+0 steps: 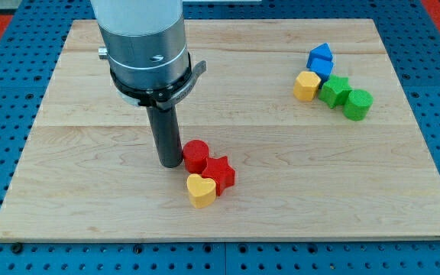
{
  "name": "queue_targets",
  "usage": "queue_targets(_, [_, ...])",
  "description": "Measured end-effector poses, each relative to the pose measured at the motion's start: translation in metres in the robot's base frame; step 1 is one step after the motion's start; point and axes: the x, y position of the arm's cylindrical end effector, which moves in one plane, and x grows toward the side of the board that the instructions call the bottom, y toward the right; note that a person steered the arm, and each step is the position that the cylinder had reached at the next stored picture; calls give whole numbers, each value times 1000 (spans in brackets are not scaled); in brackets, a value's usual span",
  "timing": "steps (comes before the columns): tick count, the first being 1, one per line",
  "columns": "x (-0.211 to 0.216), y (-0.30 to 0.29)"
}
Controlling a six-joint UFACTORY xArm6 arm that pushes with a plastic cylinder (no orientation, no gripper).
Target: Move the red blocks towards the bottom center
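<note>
— Near the middle of the pale wooden board (228, 92), what does the frame catch?

— My tip (170, 163), the lower end of a straight dark rod under a grey cylindrical arm housing (142, 38), stands on the wood just to the view's left of a red round cylinder block (195, 155), touching it or very nearly so.

— And the other red piece?

— A red star-shaped block (221, 173) sits against the cylinder on its lower right side, with a yellow heart-shaped block (201, 190) pressed in below the two. All three form one tight cluster slightly left of centre, in the board's lower half, some way above its bottom edge.

— Is anything clamped or held?

— No pincer exists on this arm; the rod grasps nothing and only stands beside the cylinder.

— What else lies on the board?

— Toward the view's upper right, well apart from the reds, a second huddle: a blue angular block (321, 55) with another blue block (321, 69) just below it, a yellow block (306, 85) at their left, a green star-shaped block (334, 91) and a green round block (357, 104) at the far right
</note>
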Motion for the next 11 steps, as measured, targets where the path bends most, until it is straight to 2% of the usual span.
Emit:
queue_targets(3, [2, 4])
queue_targets(5, [-43, -36])
queue_targets(6, [-18, 58])
queue_targets(7, [26, 169])
queue_targets(8, [28, 218])
queue_targets(9, [89, 245])
queue_targets(10, [109, 172])
queue_targets(11, [67, 126])
